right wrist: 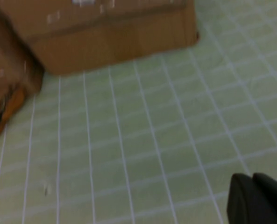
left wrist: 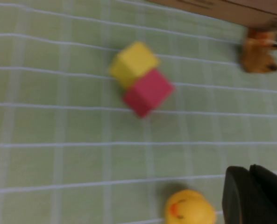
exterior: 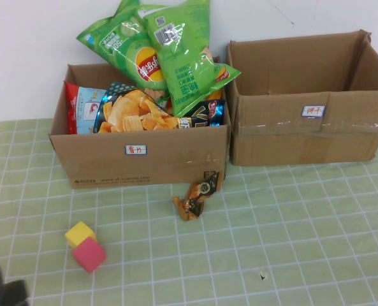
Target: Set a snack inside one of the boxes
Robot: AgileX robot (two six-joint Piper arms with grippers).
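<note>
A small orange-brown snack packet [exterior: 196, 197] lies on the green checked cloth, against the front of the left box [exterior: 141, 158]. That box is piled with chip bags [exterior: 155, 60]. The right box [exterior: 303, 137] looks empty. The packet also shows in the left wrist view [left wrist: 259, 55] and the right wrist view [right wrist: 6, 111]. My left gripper [left wrist: 249, 170] is shut and empty, low over the cloth at the near left, well short of the packet. My right gripper [right wrist: 252, 176] is shut and empty over bare cloth, apart from the right box [right wrist: 110, 37].
A yellow cube [exterior: 79, 233] and a red cube [exterior: 89, 254] touch each other at the near left. A yellow duck toy [left wrist: 189, 209] lies beside the left fingers. A part of the left arm [exterior: 4, 292] shows at the bottom left corner.
</note>
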